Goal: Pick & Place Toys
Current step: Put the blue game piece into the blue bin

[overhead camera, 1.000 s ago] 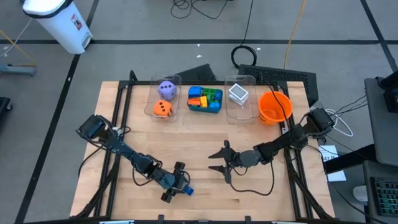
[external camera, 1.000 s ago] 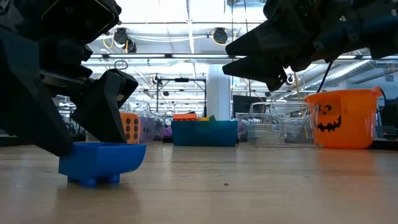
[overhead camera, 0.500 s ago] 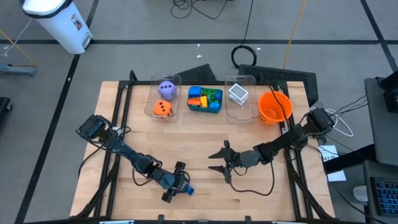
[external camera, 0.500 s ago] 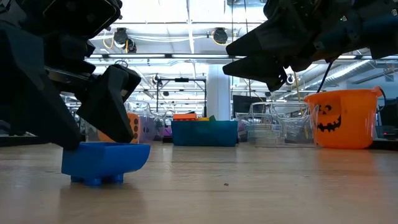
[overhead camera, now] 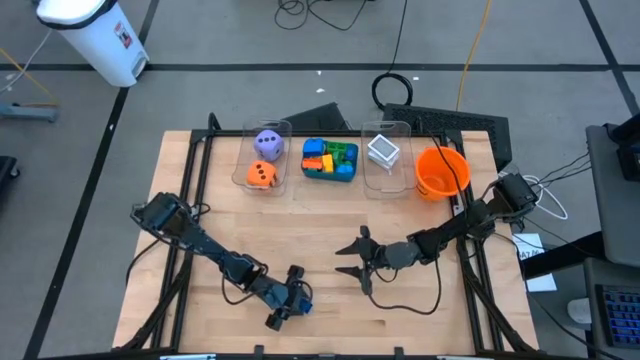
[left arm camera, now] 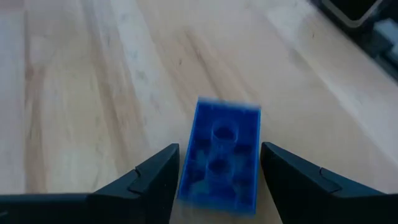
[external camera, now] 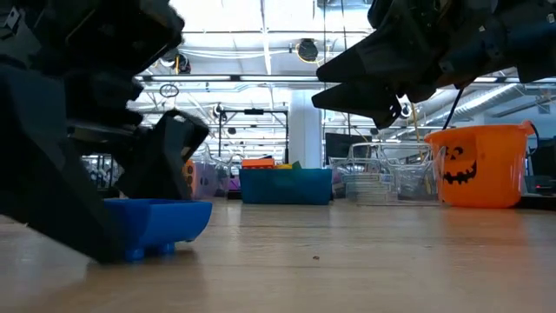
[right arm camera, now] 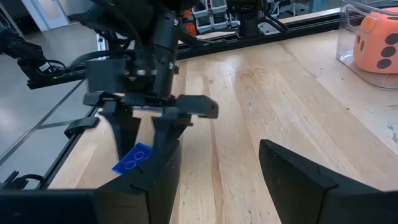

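A blue brick [left arm camera: 224,155] lies upside down on the wood table, studs down, near the front edge [external camera: 165,222]. My left gripper [left arm camera: 219,151] is open and slants down over it, one finger along each long side of the brick [overhead camera: 303,298]. My right gripper [overhead camera: 348,260] hangs open above the table's middle, right of the brick, with nothing between its fingers [right arm camera: 217,149]. More toys sit in the containers at the far edge. My left gripper's fingers [left arm camera: 163,171] stand close beside the brick's two long sides [left arm camera: 186,168], slanting down from the table's left and lying along the brick. I cannot tell whether they touch it. The brick rests on the table.
At the far edge stand a clear bin [overhead camera: 265,160] with a purple and an orange die, a teal tray [overhead camera: 330,160] of coloured bricks, a clear bin [overhead camera: 383,152] with a white object, and an orange bowl [overhead camera: 441,172]. Bare wood lies between them and the grippers.
My left gripper has sunk lower over the blue brick and edged toward the table's near right, so its fingers now reach down beside the brick. The gap between the fingers is unchanged. The brick stays on the table.
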Robot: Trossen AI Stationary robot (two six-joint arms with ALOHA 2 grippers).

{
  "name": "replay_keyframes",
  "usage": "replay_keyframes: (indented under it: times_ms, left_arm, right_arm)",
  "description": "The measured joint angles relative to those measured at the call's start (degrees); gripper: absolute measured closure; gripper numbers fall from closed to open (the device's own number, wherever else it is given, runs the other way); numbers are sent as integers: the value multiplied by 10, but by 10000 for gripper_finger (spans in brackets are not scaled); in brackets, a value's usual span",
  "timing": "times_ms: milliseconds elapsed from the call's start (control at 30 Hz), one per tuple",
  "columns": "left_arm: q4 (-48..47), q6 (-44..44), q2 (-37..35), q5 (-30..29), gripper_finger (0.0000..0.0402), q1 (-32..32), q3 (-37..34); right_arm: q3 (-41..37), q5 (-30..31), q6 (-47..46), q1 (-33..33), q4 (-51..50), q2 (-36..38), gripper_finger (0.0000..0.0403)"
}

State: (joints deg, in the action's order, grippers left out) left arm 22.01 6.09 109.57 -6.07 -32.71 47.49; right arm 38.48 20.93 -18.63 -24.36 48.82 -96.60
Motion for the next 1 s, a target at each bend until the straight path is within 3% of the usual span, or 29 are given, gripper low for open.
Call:
replay_keyframes:
  times_ms: [233,500,667,867,1000]
  left_arm:
    - [-35,-9,7,2,174,3,23]
    - [-55,2,0,4,265,16,24]
    - [-127,-10,-43,-9,264,30,22]
    - [-250,-32,-147,-40,264,56,22]
    - [-275,-40,-207,40,264,103,22]
  right_arm:
    - [0,0,-2,0,-9,0,191]
    - [0,0,-2,0,-11,0,190]
    - [0,0,8,0,-10,0,190]
    - [2,-27,144,-1,-6,0,190]
    - [28,-27,254,-1,-17,-1,190]
